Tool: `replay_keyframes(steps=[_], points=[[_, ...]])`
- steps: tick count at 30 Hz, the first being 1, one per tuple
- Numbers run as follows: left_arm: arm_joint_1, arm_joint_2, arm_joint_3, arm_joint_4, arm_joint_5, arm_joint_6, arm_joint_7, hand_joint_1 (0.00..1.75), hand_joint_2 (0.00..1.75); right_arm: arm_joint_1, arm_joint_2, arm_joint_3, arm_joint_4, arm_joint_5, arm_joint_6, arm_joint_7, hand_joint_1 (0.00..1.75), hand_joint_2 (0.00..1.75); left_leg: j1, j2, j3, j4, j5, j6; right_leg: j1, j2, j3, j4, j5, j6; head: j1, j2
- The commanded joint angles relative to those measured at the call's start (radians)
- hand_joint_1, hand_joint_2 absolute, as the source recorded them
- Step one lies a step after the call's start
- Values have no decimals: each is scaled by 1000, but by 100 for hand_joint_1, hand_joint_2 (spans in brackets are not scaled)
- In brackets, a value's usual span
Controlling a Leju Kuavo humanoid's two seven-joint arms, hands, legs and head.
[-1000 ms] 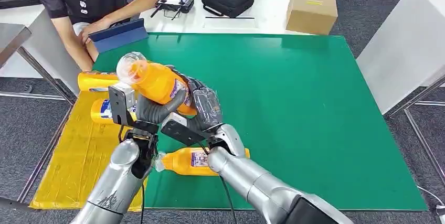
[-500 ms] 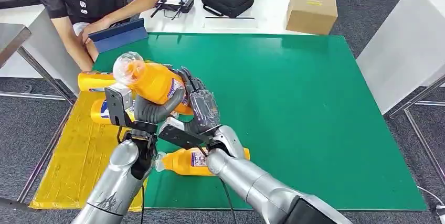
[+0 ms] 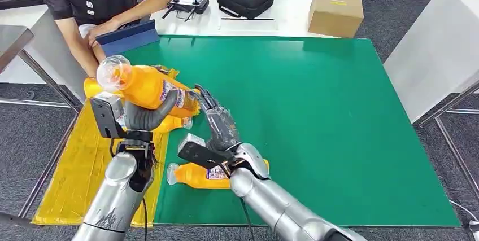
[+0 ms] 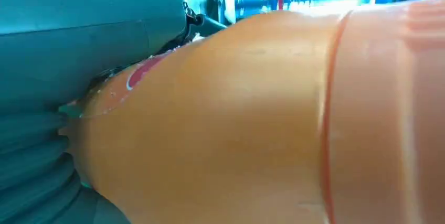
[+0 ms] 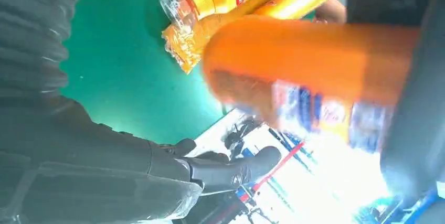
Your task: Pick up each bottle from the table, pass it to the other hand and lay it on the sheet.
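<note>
Left hand [image 3: 144,118] grips bottle [image 3: 148,87], cap end up-left, tilted.

We see a glossy orange plastic bottle [image 3: 148,87] with a clear cap at left centre, a crinkled shiny yellow sheet [image 3: 76,173] at lower left, a matt green table mat [image 3: 339,117], brushed silver metal arms, and a plain cardboard box [image 3: 335,11] at upper right.

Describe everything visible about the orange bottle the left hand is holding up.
The orange bottle looks like plastic, with a clear cap end and a printed label with blue and red near its base. It is held off the table, lying nearly level with the cap end tilted up, pointing to the robot's left. The left hand grips its body from below. The right hand is open beside its base.
</note>
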Motion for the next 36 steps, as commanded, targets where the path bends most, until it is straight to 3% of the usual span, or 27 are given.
replay_keyframes(steps=[1, 4, 8, 14, 20, 29, 36], points=[[1, 39, 90, -6, -134, 104, -19, 175, 175, 162, -156, -100, -447, 110, 54, 62, 0, 175, 2, -3, 5, 0, -2, -4, 2, -3, 7, -1, -3, -3, 0, 0], [2, 41, 90, -2, -200, 156, -25, 175, 175, 167, -163, -97, -464, 158, 28, 53, 0, 175, 2, -1, 5, 0, -3, -4, 1, -2, 6, -1, -2, -3, 0, 0], [6, 59, 135, 60, -425, 290, -20, 175, 175, 222, -282, -102, -680, 361, -24, 120, 0, 175, 1, -3, 4, 0, -2, -3, 1, -3, 5, -1, -2, -2, 0, 0], [-25, 73, 160, 228, -787, 445, 28, 175, 175, 249, -390, -169, -865, 453, 17, 183, 0, 175, 1, -5, 7, -1, -3, -5, 1, -5, 9, -2, -4, -3, 0, 0], [-78, 80, 157, 358, -1056, 534, 110, 175, 175, 273, -401, -177, -903, 463, 20, 191, 0, 175, 0, -4, 5, 0, -2, -4, 0, -4, 6, -1, -3, -3, 0, 0], [-169, 81, 184, 564, -1380, 554, 246, 175, 175, 269, -434, -135, -895, 375, 35, 159, 0, 175, 1, -2, 6, 0, -2, -4, 1, -2, 6, -1, -2, -3, 0, 0], [-223, 101, 221, 688, -1495, 554, 302, 175, 175, 270, -464, -94, -938, 351, 70, 152, 0, 175, 1, 0, 5, 0, -3, -4, 1, 0, 6, -1, -2, -3, 0, 0]])
